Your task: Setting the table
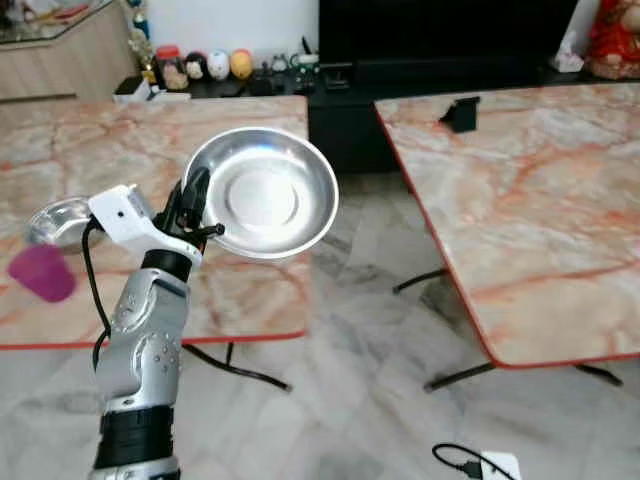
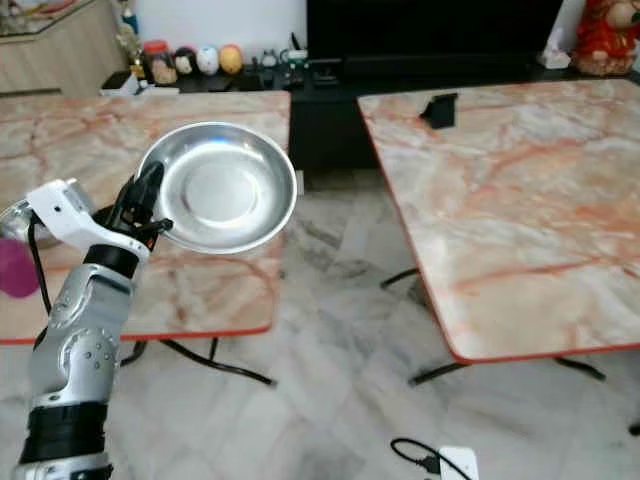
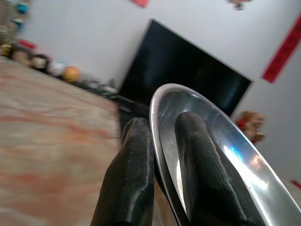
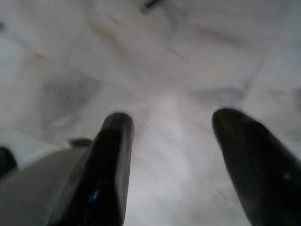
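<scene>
Left gripper [image 1: 196, 205] lifts a steel plate [image 1: 262, 193] between two marble tables.

Its black fingers pinch the plate's near rim, and the shiny dish tilts toward the camera above the left table's [image 1: 120, 150] corner. A purple cup [image 1: 43, 272] and another metal dish [image 1: 55, 222] sit near that table's left edge. The right table [image 1: 530, 210] carries a small black object [image 1: 460, 113].
</scene>
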{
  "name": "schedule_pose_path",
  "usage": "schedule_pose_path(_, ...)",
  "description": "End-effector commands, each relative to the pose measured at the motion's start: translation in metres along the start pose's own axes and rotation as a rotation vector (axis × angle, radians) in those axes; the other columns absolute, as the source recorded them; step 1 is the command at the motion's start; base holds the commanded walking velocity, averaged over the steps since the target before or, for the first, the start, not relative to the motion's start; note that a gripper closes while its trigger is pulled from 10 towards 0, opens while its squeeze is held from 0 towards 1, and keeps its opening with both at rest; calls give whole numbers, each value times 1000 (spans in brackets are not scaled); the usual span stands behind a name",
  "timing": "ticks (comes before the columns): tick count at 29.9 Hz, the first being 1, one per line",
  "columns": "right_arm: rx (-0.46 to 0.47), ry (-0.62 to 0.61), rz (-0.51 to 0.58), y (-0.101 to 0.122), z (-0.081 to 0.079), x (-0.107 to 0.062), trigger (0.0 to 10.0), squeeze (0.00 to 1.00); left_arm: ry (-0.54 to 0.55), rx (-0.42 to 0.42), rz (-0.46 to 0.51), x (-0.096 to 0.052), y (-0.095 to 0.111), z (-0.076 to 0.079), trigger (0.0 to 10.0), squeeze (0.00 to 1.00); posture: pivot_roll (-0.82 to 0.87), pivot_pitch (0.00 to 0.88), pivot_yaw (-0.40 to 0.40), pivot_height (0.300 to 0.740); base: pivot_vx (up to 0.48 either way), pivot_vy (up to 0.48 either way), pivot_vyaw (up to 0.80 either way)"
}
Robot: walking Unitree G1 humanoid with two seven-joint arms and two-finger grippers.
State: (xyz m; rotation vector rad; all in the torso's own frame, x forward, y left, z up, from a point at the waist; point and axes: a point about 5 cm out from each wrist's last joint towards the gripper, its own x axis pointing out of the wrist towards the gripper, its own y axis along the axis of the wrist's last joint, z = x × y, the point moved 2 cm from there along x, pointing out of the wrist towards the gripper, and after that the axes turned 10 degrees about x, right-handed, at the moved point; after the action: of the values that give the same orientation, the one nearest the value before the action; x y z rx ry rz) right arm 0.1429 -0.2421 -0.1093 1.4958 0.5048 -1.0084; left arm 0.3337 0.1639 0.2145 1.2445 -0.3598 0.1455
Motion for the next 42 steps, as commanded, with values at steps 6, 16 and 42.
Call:
schedule_pose_path(6, 10, 9, 5, 2, -6, 1, 10000, 0, 17, 27, 36, 1, 11, -6, 10000, 0, -50, 0, 18, 740, 0, -405, 0)
schedule_pose_path(16, -14, 16, 5, 3, -6, 1, 10000, 0, 19, 29, 31, 1, 10, -7, 10000, 0, -53, 0, 20, 740, 0, -404, 0)
schedule_pose_path(42, 5, 18, 7, 2, -7, 1, 10000, 0, 23, 34, 13, 0, 5, -8, 10000, 0, -56, 0, 21, 740, 0, -405, 0)
